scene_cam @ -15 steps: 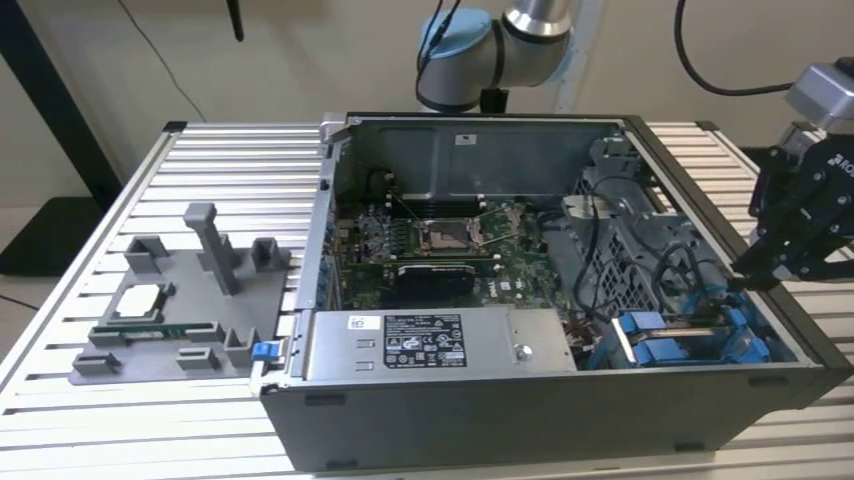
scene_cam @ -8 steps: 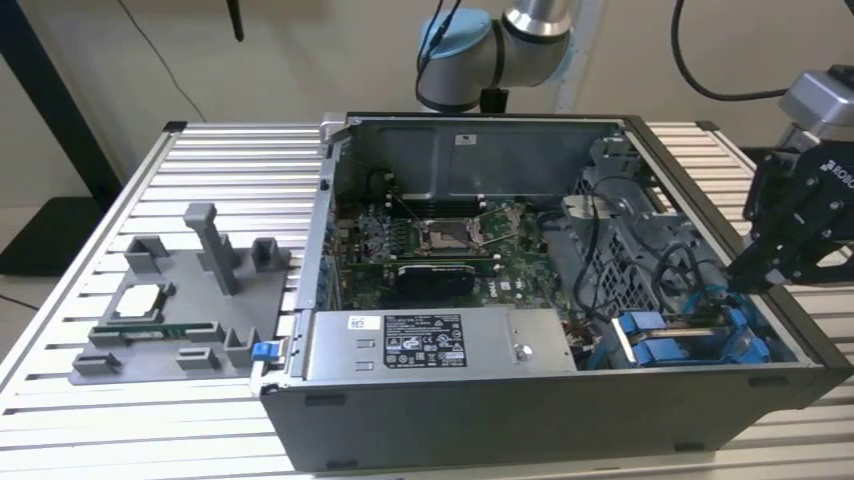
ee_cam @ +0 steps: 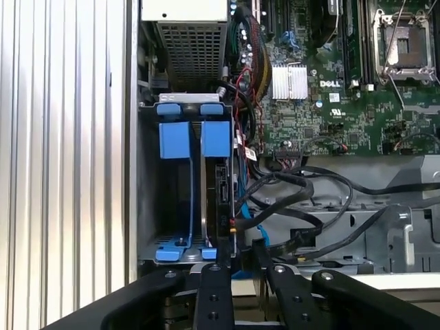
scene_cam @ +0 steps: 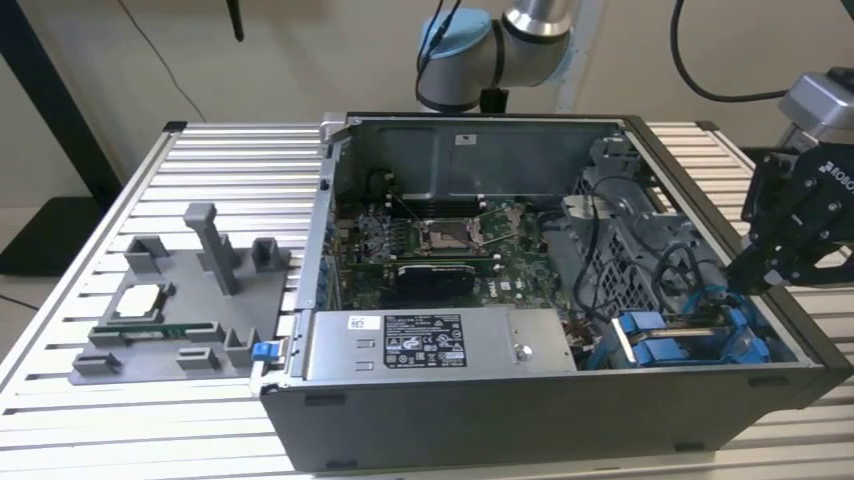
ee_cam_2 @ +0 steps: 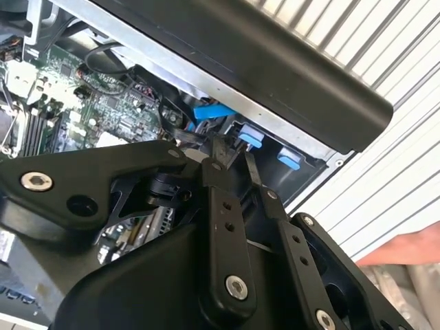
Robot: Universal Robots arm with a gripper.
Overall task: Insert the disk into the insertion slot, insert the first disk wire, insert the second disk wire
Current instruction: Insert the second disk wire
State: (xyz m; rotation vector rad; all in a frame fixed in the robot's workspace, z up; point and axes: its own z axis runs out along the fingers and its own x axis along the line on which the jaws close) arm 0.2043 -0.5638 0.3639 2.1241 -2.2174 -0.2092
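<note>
One gripper (ee_cam_2: 234, 155), black, two-fingered. Its fingers (ee_cam_2: 218, 227) are open and hold nothing, as the second wrist view shows. It is placed at the open end of the slot (ee_cam: 148, 192), tips pointing into the case (scene_cam: 534, 420).

One arm. Its wrist (scene_cam: 821, 105) is at the exterior view's right edge and bent, so the gripper slants down and toward the exterior view's left over the case corner. A joint (scene_cam: 461, 40) with a blue cap stands behind the case.

One disk (ee_cam: 221, 196). It stands on edge inside the slot, on the side nearer the motherboard (ee_cam: 344, 89), with its exposed end just beside the gripper tips.

One slot: a grey metal bay with blue tabs (ee_cam: 173, 141), in the case corner at the exterior view's right.

Several black cables (ee_cam: 309, 199) loop just beside the slot. One blue cable (ee_cam_2: 210, 110) runs near the gripper tips.

One power supply (scene_cam: 441, 343): a grey labelled box along the case wall, to the exterior view's left of the slot.

One grey tray (scene_cam: 174, 310) of fixtures lies at the exterior view's left, beside the case.

One slatted metal table (scene_cam: 214, 150) lies under the case and the tray.
</note>
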